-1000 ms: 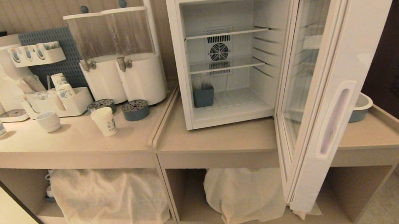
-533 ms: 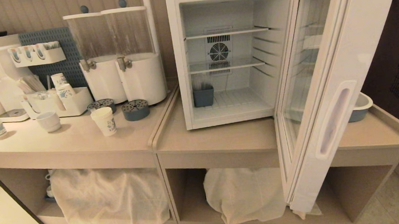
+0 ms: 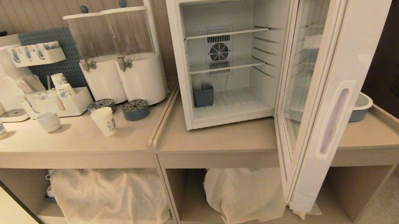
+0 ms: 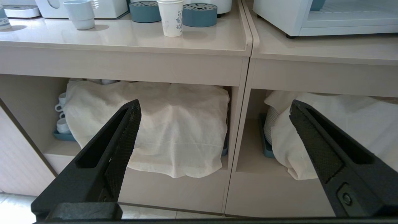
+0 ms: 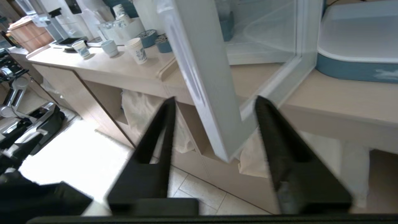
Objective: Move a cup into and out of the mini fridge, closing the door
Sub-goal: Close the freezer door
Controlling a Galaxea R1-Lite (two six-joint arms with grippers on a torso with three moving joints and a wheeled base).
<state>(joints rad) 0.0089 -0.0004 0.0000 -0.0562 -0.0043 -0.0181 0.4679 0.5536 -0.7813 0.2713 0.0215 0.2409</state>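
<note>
A: Gripper status?
B: Right gripper (image 5: 214,102) parted, empty, at the open door (image 3: 320,91). Left gripper (image 4: 214,118) parted, parked low.
A: Progress?
B: Cup (image 3: 104,121) on counter (image 3: 81,142); fridge (image 3: 223,56) holds no cup. Loading, removal, closing remain.

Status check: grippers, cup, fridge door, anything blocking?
Left gripper open, low before the counter. Right gripper open, empty, facing the door edge. Cup on counter, outside mini fridge. Door wide open; blue bin inside fridge.
</note>
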